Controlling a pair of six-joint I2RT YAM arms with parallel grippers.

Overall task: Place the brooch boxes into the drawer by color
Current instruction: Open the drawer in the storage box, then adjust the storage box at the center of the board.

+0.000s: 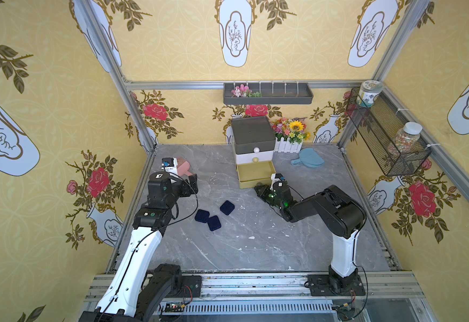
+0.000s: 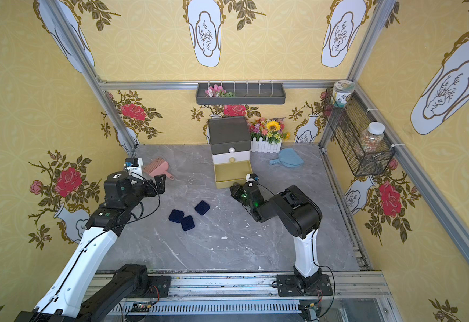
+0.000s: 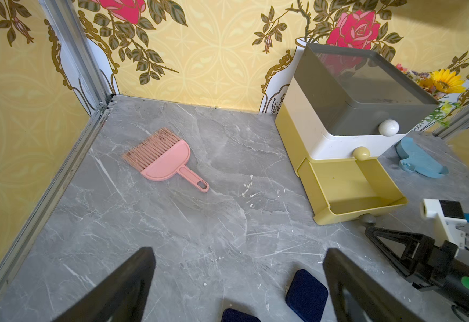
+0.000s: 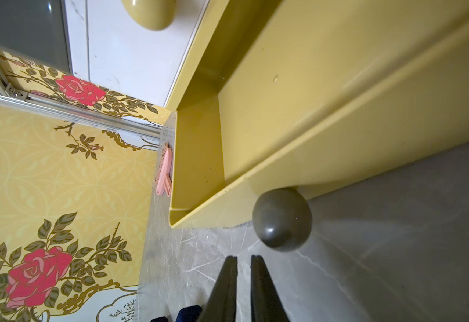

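Navy brooch boxes [image 1: 214, 223], three, unplaced before open empty yellow drawer [image 1: 255, 182]; left gripper [image 1: 191, 184] wide, right gripper [image 4: 244, 259] narrow, holding nothing.

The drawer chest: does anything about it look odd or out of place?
Only the bottom olive-yellow drawer stands pulled out and empty; the rest of the chest is shut. Nothing looks damaged or askew.
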